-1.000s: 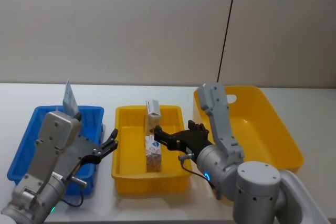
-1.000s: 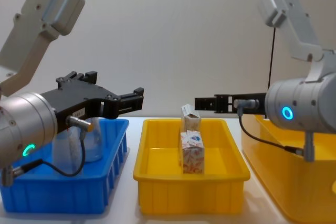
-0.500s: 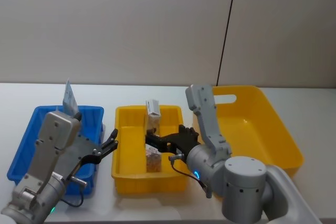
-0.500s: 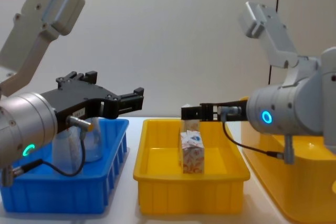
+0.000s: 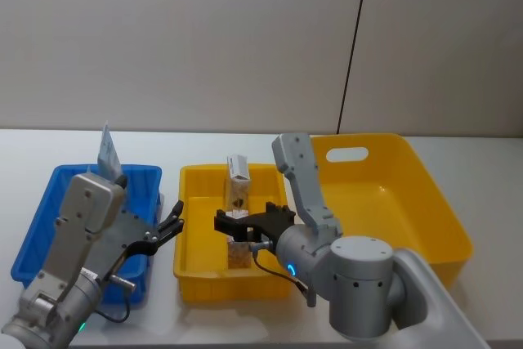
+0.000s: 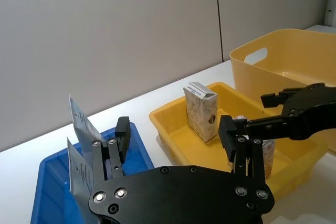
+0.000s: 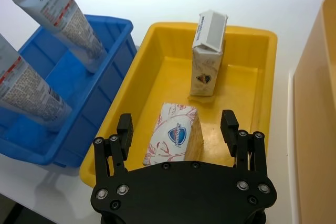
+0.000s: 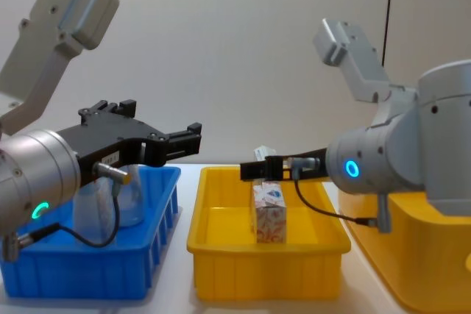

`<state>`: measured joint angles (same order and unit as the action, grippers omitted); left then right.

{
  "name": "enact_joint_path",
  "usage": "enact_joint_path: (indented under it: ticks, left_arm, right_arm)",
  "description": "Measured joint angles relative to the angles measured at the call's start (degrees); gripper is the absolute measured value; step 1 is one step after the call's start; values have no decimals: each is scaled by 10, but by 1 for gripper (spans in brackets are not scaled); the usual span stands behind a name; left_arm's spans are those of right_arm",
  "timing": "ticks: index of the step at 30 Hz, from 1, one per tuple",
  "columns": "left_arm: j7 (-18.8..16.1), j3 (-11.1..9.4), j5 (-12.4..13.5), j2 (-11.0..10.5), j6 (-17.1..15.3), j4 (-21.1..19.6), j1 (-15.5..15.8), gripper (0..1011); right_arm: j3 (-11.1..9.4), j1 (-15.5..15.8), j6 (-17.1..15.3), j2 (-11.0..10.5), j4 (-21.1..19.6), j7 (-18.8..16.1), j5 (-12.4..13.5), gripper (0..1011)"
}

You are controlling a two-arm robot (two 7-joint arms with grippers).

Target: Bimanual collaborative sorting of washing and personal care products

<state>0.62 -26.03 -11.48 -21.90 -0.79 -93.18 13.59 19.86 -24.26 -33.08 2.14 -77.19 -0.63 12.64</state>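
hovering above patterned carton [image 7: 176,139], right gripper [image 7: 177,120] holds jaws wide; left gripper [image 6: 175,125] likewise, over blue bin [image 8: 73,281].

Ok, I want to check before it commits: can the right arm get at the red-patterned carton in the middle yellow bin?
Probably yes. The right end effector is open just above the red-patterned carton and lined up with it. Nothing lies over it, and the second carton stands apart farther back.

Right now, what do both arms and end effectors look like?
Both arms: light grey rounded housings. The left arm has a green-lit ring, the right arm a blue ring. The left end effector and right end effector are black flat plates with silver screws and two straight fingers. A black cable loops off each wrist.
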Motion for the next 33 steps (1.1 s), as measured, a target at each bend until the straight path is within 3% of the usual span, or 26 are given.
enact_joint_path:
  ticks: [22,33]
  left_arm:
    - [0,0,0,0,0,0,0,1001]
    - [0,0,0,0,0,0,0,1001]
  right_arm:
    - [-3,-44,-37,34,70,10,-8,992]
    - [-12,-59,-63,46,94,15,-9,722]
